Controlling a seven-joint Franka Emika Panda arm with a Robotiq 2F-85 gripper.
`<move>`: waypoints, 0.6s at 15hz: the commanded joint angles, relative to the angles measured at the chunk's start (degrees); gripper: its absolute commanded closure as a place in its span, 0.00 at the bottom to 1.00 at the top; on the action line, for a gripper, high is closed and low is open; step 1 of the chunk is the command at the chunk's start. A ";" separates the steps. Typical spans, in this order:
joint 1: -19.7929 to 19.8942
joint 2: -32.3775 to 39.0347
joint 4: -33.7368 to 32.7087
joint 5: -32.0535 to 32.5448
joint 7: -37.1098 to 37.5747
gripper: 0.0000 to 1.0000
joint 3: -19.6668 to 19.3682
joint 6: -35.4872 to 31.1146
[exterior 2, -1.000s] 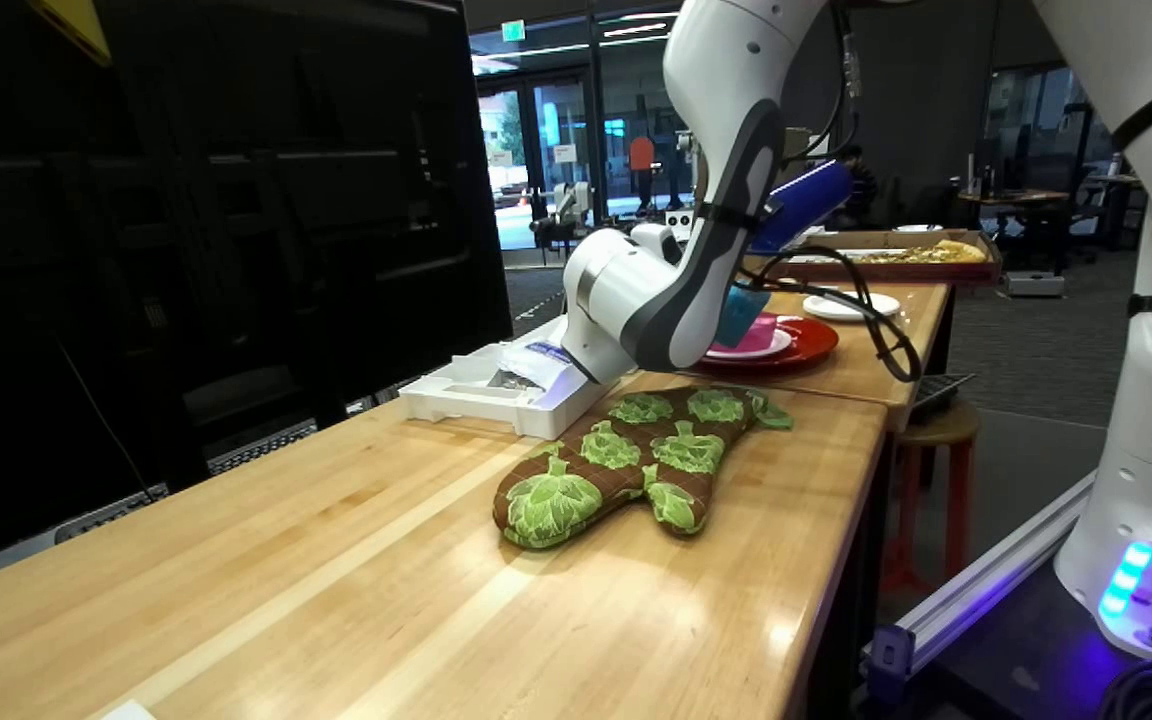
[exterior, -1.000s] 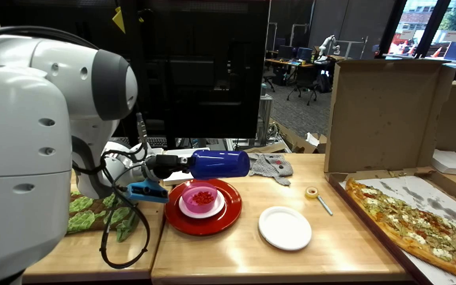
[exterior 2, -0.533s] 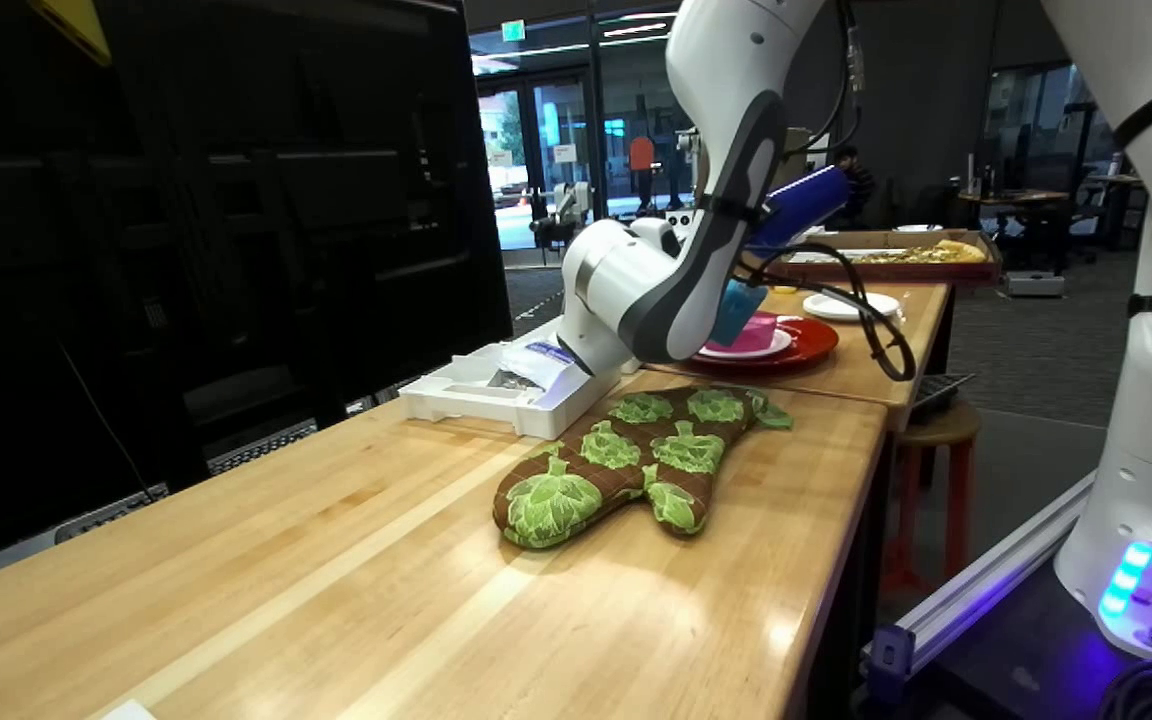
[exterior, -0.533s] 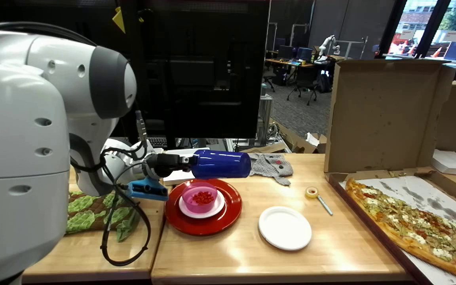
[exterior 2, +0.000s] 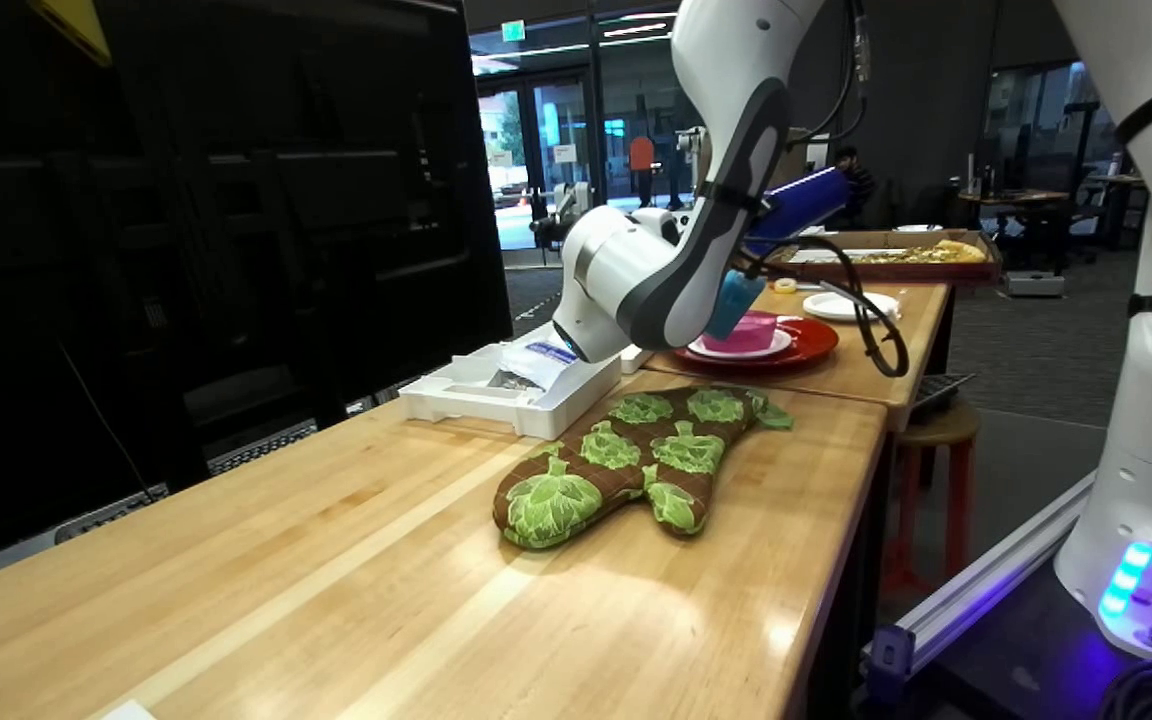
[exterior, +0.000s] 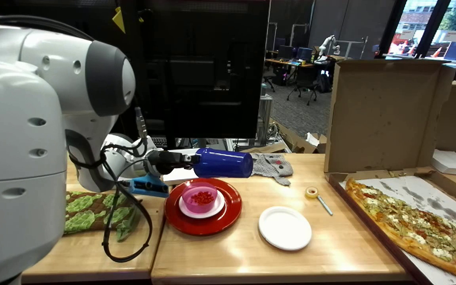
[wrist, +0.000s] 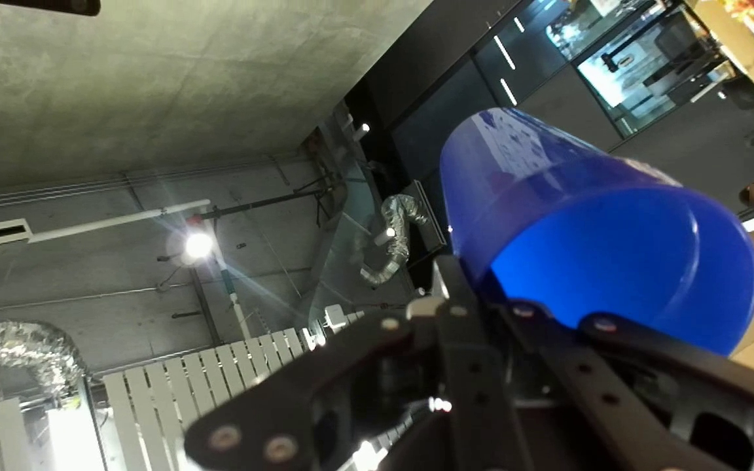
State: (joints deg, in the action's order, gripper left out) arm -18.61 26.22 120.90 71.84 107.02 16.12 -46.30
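Note:
My gripper (exterior: 194,159) is shut on the wall of a blue plastic cup (exterior: 224,163) near its rim. In both exterior views the cup (exterior 2: 804,204) hangs in the air, lying on its side, its closed end pointing away from the gripper. The wrist view shows the cup's open mouth facing back toward the camera, one finger (wrist: 454,281) outside the wall. Lower down, on the table, stands a pink bowl (exterior: 190,200) with small red pieces (exterior: 203,198) in it. It sits on a white plate (exterior: 221,206), itself on a large red plate (exterior: 232,215).
Another white plate (exterior: 285,228) lies to the right, with a tape roll (exterior: 311,192) and a marker (exterior: 325,206) beyond. An open pizza box (exterior: 386,118) holds pizza (exterior: 414,227). A grey knitted cloth (exterior: 271,166), an oven mitt (exterior 2: 626,455) and a white tray (exterior 2: 566,410) lie around.
The arm has risen a little, and the cup has shifted slightly right in an exterior view, still in the grip. Everything on the table stays where it was.

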 commanded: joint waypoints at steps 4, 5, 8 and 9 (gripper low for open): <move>0.92 -3.91 2.28 -0.41 -1.91 0.99 0.69 -3.38; 0.98 -4.03 2.33 -0.45 -2.01 0.99 0.69 -3.79; 1.11 -4.86 2.83 -0.55 -2.25 0.99 0.75 -5.10; 1.18 -5.22 3.03 -0.59 -2.34 0.99 0.76 -5.54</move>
State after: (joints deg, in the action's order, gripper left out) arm -17.98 24.46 121.52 71.79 106.19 16.14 -49.88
